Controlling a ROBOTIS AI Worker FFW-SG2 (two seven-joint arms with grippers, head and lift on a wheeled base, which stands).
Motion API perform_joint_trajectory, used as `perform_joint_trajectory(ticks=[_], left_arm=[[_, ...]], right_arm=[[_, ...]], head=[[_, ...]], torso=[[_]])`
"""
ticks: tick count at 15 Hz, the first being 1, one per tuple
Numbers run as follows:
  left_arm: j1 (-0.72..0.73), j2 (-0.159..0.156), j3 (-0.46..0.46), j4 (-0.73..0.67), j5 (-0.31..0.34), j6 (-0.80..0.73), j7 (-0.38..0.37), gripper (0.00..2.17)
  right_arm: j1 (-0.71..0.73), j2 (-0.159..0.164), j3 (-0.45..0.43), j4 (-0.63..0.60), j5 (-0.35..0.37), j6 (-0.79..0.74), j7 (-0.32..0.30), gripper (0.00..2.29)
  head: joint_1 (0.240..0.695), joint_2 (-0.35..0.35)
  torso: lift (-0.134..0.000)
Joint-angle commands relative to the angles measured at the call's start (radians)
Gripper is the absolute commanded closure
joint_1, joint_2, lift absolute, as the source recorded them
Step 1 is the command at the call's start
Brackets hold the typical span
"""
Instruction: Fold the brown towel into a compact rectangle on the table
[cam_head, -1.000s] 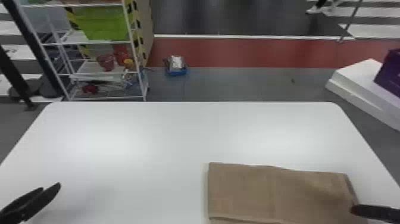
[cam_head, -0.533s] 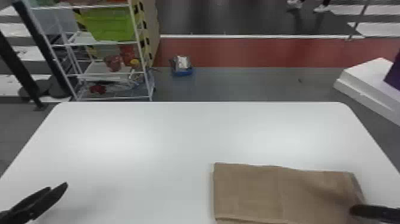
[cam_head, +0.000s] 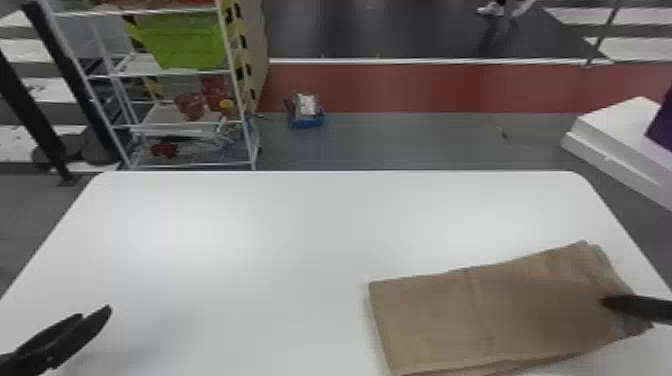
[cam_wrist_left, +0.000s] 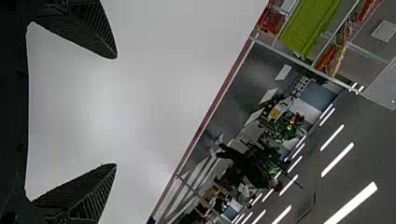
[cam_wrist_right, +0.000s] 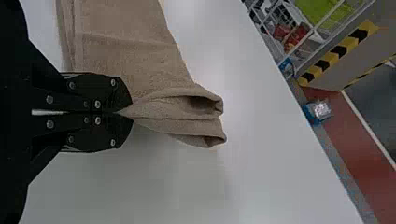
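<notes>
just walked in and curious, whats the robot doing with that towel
The robot is partway through folding a brown towel on a white table. Its right claw pinches the towel's right side, puckering the cloth, while its left claw is open, away from it. The towel lies in layers, not yet neatly squared.

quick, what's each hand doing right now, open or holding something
Left hand: open, holding nothing, over the table's left side.
Right hand: closed on the brown towel, pinching its edge.
</notes>
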Motion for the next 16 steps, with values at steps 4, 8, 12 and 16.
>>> perform_joint_trajectory(ticks=[4, 8, 12, 16], left_arm=[[0.003, -0.004, 0.014, -0.005, 0.000, 0.003, -0.009, 0.05], [0.006, -0.004, 0.033, -0.003, 0.005, 0.003, -0.012, 0.05], [0.006, -0.004, 0.033, 0.004, 0.005, 0.000, -0.012, 0.05], [0.000, -0.004, 0.013, 0.008, 0.000, 0.000, -0.012, 0.05]], right_arm=[[-0.060, 0.023, 0.203, -0.177, 0.003, 0.002, 0.015, 1.65], [-0.007, 0.043, 0.430, -0.264, 0.073, 0.002, 0.032, 1.65], [0.038, 0.029, 0.508, -0.281, 0.153, 0.002, 0.097, 1.64], [0.052, 0.064, 0.582, -0.238, 0.228, 0.002, 0.080, 0.00]], head=[[0.695, 0.077], [0.695, 0.241], [0.695, 0.350], [0.695, 0.350]], torso=[[-0.124], [-0.124], [-0.124], [-0.124]])
